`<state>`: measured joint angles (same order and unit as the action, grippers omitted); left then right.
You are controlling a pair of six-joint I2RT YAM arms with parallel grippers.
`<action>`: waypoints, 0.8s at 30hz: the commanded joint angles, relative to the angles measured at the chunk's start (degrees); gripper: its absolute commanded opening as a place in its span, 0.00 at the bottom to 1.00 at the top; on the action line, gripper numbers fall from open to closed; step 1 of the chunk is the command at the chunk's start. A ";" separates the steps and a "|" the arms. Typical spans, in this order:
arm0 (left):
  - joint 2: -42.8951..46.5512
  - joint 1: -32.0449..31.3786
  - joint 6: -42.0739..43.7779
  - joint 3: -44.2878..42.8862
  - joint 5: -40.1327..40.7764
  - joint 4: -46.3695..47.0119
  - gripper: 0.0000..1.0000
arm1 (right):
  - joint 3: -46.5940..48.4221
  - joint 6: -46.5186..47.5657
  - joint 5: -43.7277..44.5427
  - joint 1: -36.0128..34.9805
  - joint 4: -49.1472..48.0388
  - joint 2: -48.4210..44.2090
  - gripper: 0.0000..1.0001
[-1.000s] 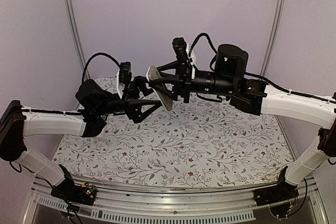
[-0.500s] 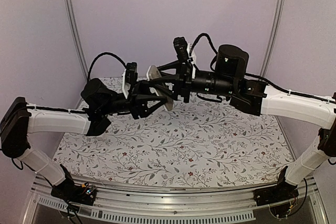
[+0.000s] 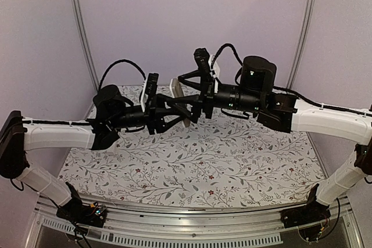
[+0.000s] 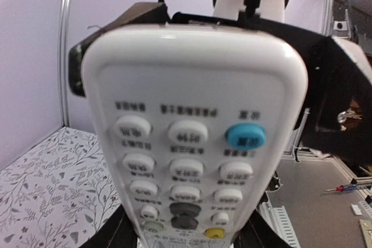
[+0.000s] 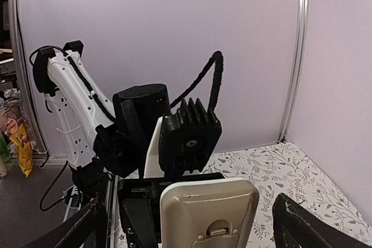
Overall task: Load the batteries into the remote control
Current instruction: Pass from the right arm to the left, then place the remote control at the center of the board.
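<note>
A white remote control [image 3: 178,98] hangs in the air above the table, between both arms. My left gripper [image 3: 176,110] is shut on its lower end. In the left wrist view its button face [image 4: 192,114] fills the frame, with my dark fingers [image 4: 110,233] at both edges. My right gripper [image 3: 182,100] stands open around the remote. The right wrist view shows the remote's back [image 5: 209,210] with the battery cover latch [image 5: 218,232], and my fingers [image 5: 308,225] stand well clear on either side. The batteries are out of view.
A floral cloth covers the table [image 3: 203,161] below both arms. Lilac walls and metal posts [image 3: 81,33] close in the back and sides. The left arm's wrist camera housing [image 5: 189,137] sits just behind the remote.
My left arm moved right to the remote and shut on it. My right gripper then opened and let the remote go.
</note>
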<state>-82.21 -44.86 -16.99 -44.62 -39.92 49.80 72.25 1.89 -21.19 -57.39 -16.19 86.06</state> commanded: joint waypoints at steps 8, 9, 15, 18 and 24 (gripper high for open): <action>-0.54 -0.05 16.90 -12.48 32.24 -69.75 0.00 | -3.95 0.20 26.41 2.15 14.42 -12.69 0.99; -2.78 -0.05 16.91 -13.53 34.04 -73.21 0.00 | -3.92 -0.49 28.47 2.62 15.80 -13.11 0.99; -17.58 1.39 20.60 -19.09 41.24 -83.97 0.00 | -6.07 -3.96 34.51 3.26 19.70 -15.87 0.99; -24.05 3.18 21.55 -23.94 42.64 -88.48 0.00 | -6.75 -4.26 34.42 3.27 20.75 -16.61 0.99; -30.01 4.95 23.12 -29.88 43.87 -94.80 0.09 | -8.58 -3.92 35.05 3.32 21.57 -18.12 0.99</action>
<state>-109.54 -41.15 3.97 -71.31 1.76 -37.41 65.28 -1.43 11.88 -54.26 3.57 70.28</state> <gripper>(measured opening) 0.494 0.989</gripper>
